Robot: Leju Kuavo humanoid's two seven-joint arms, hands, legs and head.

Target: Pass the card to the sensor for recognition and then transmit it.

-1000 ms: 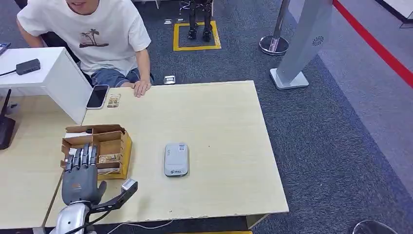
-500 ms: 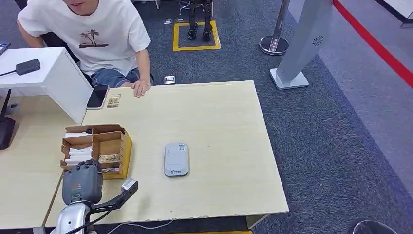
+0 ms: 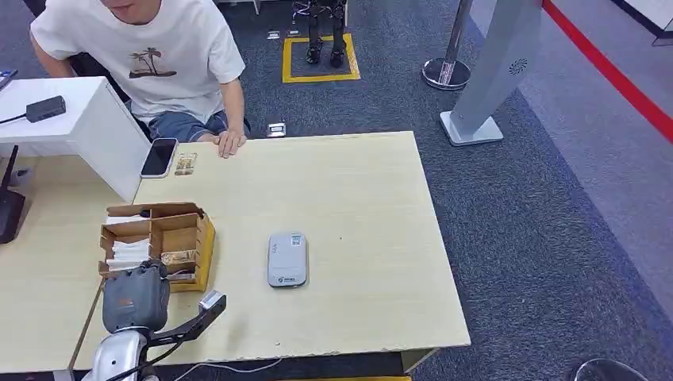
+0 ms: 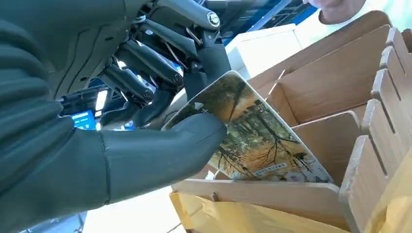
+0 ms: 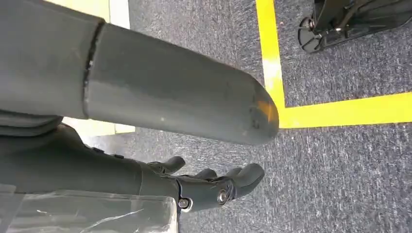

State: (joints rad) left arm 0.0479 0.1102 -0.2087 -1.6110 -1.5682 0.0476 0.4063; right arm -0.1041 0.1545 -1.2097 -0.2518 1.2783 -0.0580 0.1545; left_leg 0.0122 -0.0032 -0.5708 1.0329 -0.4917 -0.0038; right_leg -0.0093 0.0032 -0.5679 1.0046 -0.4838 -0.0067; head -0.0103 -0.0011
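Note:
My left hand (image 3: 135, 298) is curled over the near end of the wooden card box (image 3: 186, 230) at the table's left. In the left wrist view the hand (image 4: 160, 121) pinches a card (image 4: 252, 141) with a forest picture between thumb and fingers, the card still standing in a box slot (image 4: 340, 145). The grey card sensor (image 3: 286, 259) lies flat on the table to the right of the box. My right hand (image 5: 214, 187) hangs beside the body over grey carpet, fingers loosely apart, holding nothing.
A person in a white shirt (image 3: 159, 55) sits at the table's far side, one hand (image 3: 230, 143) on the edge. A phone (image 3: 159, 157) and another card (image 3: 185, 164) lie near them. A white box (image 3: 79, 127) stands at the left. Cable and connector (image 3: 208, 305) lie on top of it.
My left hand's fingers, stretched flat over the box a second ago, have curled down into it and closed on the card. Nothing else moved.

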